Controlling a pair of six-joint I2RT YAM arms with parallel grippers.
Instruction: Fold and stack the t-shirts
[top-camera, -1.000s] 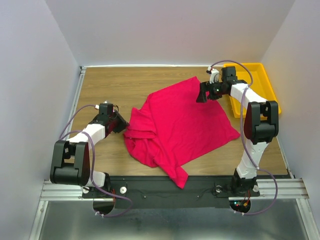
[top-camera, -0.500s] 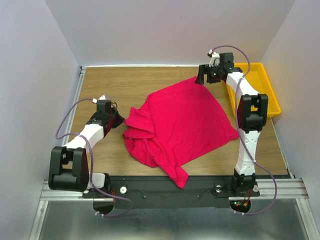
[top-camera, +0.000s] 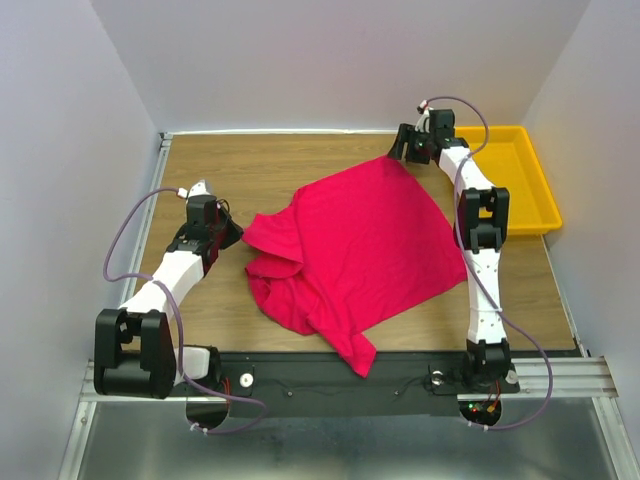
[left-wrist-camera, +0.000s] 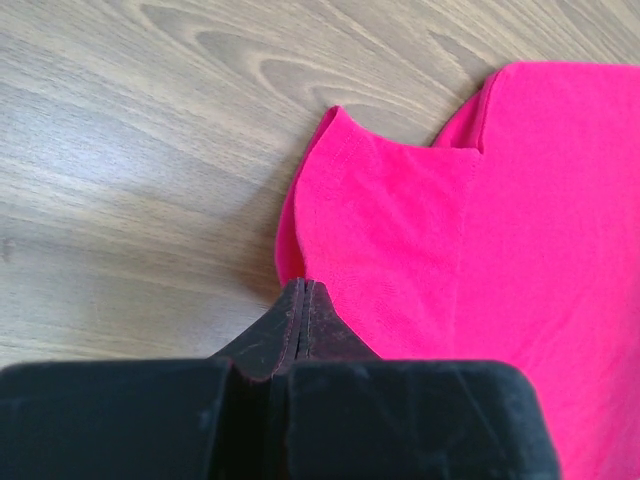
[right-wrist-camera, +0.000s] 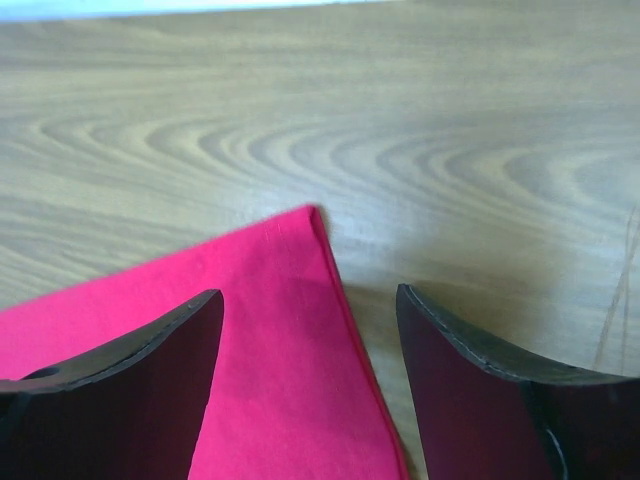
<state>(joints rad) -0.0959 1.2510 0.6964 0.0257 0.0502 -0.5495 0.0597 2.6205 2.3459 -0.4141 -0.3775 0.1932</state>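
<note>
One crimson-pink t-shirt (top-camera: 355, 250) lies spread and rumpled across the middle of the wooden table, with a bunched fold at its left and a flap reaching the near edge. My left gripper (top-camera: 232, 232) is shut at the shirt's left sleeve edge. In the left wrist view the closed tips (left-wrist-camera: 303, 287) meet the hem of the sleeve (left-wrist-camera: 400, 230). My right gripper (top-camera: 398, 152) is open low over the shirt's far corner. In the right wrist view that corner (right-wrist-camera: 290, 300) lies between the two spread fingers (right-wrist-camera: 150, 350).
A yellow plastic tray (top-camera: 535, 190) stands at the far right, beside the right arm. Bare wooden table (top-camera: 250, 165) lies beyond the shirt and at the left. White walls close in the table on three sides.
The right arm has stretched toward the far edge, moving its gripper from the shirt's right edge to the far corner. The left gripper moved away from me, and the shirt's left edge shifted with it.
</note>
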